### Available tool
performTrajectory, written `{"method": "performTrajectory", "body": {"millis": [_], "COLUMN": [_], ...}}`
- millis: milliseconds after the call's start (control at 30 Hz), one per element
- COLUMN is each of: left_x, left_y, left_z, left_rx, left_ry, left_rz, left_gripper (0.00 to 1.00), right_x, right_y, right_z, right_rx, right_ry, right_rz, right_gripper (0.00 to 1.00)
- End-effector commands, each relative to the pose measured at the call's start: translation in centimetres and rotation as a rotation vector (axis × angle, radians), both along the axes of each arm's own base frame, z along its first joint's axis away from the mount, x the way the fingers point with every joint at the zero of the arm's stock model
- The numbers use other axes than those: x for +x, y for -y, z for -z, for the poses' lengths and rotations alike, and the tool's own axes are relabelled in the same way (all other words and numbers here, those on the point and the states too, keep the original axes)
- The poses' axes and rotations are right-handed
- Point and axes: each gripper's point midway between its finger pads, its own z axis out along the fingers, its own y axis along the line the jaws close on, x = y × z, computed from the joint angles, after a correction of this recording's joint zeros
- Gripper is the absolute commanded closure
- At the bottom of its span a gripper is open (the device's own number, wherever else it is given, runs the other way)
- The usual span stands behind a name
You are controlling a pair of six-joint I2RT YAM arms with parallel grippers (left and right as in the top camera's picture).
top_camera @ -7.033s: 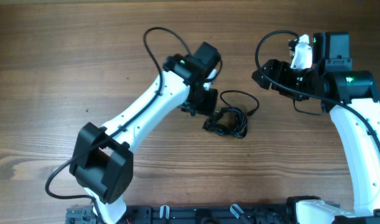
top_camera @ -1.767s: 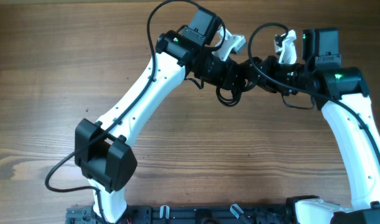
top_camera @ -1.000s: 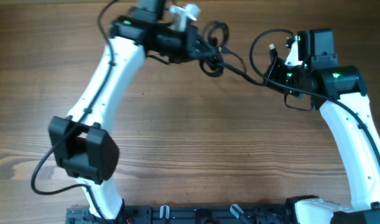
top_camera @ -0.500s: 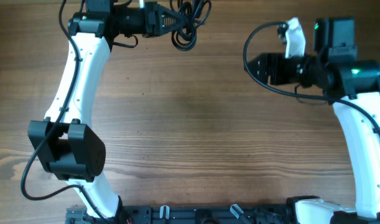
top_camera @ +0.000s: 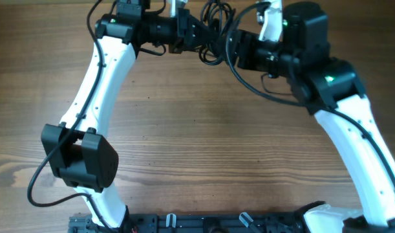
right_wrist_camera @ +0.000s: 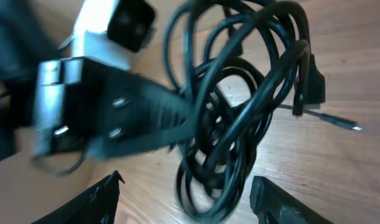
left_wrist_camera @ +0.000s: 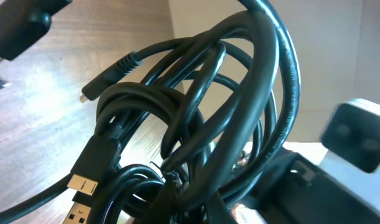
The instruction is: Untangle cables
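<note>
Where the left end effector (right_wrist_camera: 168,109) clamps the cables (right_wrist_camera: 239,93), its arm stretches far forward — the right end effector (right_wrist_camera: 186,190), jaws apart, hovers just beside them.

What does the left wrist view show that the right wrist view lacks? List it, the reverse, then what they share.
Left wrist only: a flat plug with gold contacts, close up. Right wrist only: the left gripper shut on the cables, and the right gripper open, facing them. Both: the cables, in knotted loops, over the wooden table.
</note>
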Motion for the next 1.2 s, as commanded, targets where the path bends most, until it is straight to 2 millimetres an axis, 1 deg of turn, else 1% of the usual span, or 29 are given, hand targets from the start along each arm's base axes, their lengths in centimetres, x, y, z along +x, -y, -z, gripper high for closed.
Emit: {"method": "performTrajectory", "body": {"millis": [0,67,133,233,267,333,433,567,633,700,767,800,867,900,933,967,1033,1100,1133,1167], "left_x": [-1.2,-1.3,-1.4,-1.6,-1.7,-1.9,-2.4,-2.9,-3.3,-3.0,-2.2,-1.6,-0.1,1.3,2.5,3.5,4.2,4.7,5.0,5.1], "left_y": [0.6,0.6,0.6,0.6,0.5,0.7,0.8,1.6,2.2,2.1,1.7,1.2,0.2,-0.8,-2.3,-3.5,-4.4,-5.0,-5.4,-5.6], "left_z": [-2.3,-2.2,-2.0,-1.8,-1.8,-1.7,-1.4,-1.3,-1.3,-0.9,-0.4,0.1,1.3,2.4,3.8,4.6,5.1,5.3,5.3,5.2], "left_rx": [-0.018,-0.016,-0.012,-0.007,-0.005,-0.003,0.006,0.007,0.009,0.032,0.067,0.095,0.169,0.252,0.349,0.422,0.47,0.479,0.477,0.466], "left_ry": [-0.001,-0.009,-0.022,-0.037,-0.044,-0.053,-0.085,-0.087,-0.086,-0.08,-0.07,-0.062,-0.041,-0.022,-0.007,0.005,0.018,-0.022,-0.037,-0.058], "left_rz": [0.003,0.004,0.004,0.005,0.005,0.009,0.016,0.035,0.049,0.028,-0.014,-0.048,-0.132,-0.216,-0.31,-0.38,-0.432,-0.497,-0.526,-0.545], "left_gripper": [0.96,0.96,0.96,0.96,0.96,0.96,0.96,0.96,0.96,0.96,0.96,0.96,0.96,0.96,0.96,0.96,0.96,0.96,0.96,0.96], "right_x": [2.3,3.1,3.9,4.5,4.7,5.0,5.8,6.3,6.5,6.6,6.6,6.4,5.1,3.7,2.1,0.8,-1.8,-4.2,-5.0,-5.4], "right_y": [-0.4,-0.6,-0.6,0.3,0.7,0.8,1.8,1.4,1.3,1.5,2.6,3.7,5.8,6.8,7.3,7.7,7.6,8.2,8.4,8.5], "right_z": [2.8,3.2,2.2,2.0,2.0,1.8,2.3,4.1,4.5,4.6,5.0,5.1,5.1,5.1,5.1,5.4,6.6,8.2,8.7,9.0], "right_rx": [-0.027,-0.026,-0.011,-0.004,-0.004,-0.004,-0.043,-0.053,-0.055,-0.062,-0.072,-0.079,-0.099,-0.137,-0.176,-0.195,-0.235,-0.287,-0.311,-0.327], "right_ry": [-0.057,-0.047,0.001,0.01,0.01,0.023,0.03,-0.009,-0.013,-0.016,-0.04,-0.059,-0.112,-0.132,-0.147,-0.182,-0.263,-0.366,-0.394,-0.403], "right_rz": [0.052,0.057,0.069,0.093,0.102,0.107,0.165,0.156,0.156,0.163,0.185,0.204,0.238,0.228,0.203,0.195,0.13,0.1,0.078,0.062], "right_gripper": [0.31,0.31,0.32,0.33,0.35,0.37,0.43,0.52,0.62,0.78,0.96,0.95,0.96,0.96,0.96,0.96,0.96,0.96,0.96,0.96]}}
